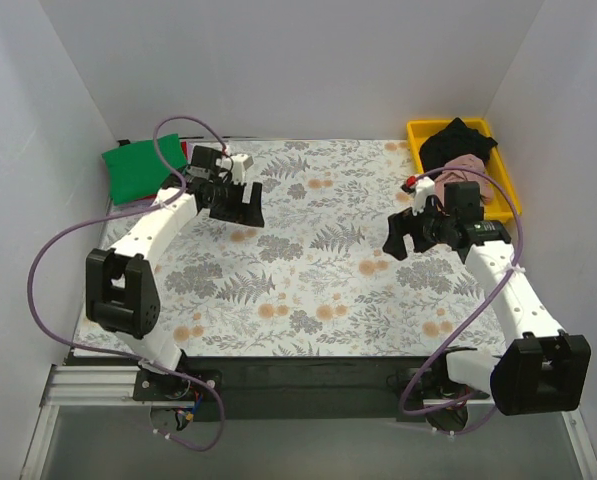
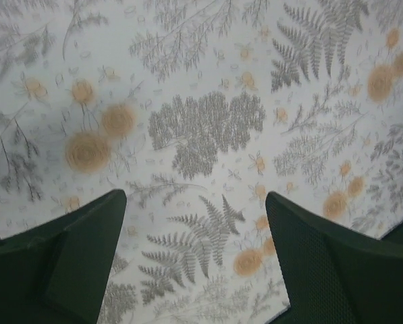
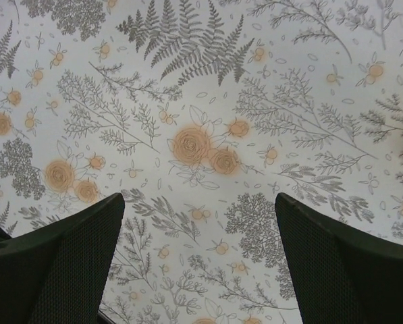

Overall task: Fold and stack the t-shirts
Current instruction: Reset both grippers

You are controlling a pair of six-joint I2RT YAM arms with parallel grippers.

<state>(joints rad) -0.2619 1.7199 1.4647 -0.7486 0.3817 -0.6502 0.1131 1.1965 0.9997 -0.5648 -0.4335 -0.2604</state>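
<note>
The bright green folded cloth t-shirt lies at the far left, on the back left part of the grey-and-orange floral-print cloth. I judge it is the beginning of the stack. The black t-shirt and the dusty pink t-shirt sit crumpled in the yellow plastic tray at the far right, not yet folded. The left pincer and the right pincer both hang over the bare floral cloth, wide open and holding nothing. The right one is near the tray, probably so that it can fetch the next shirt.
</note>
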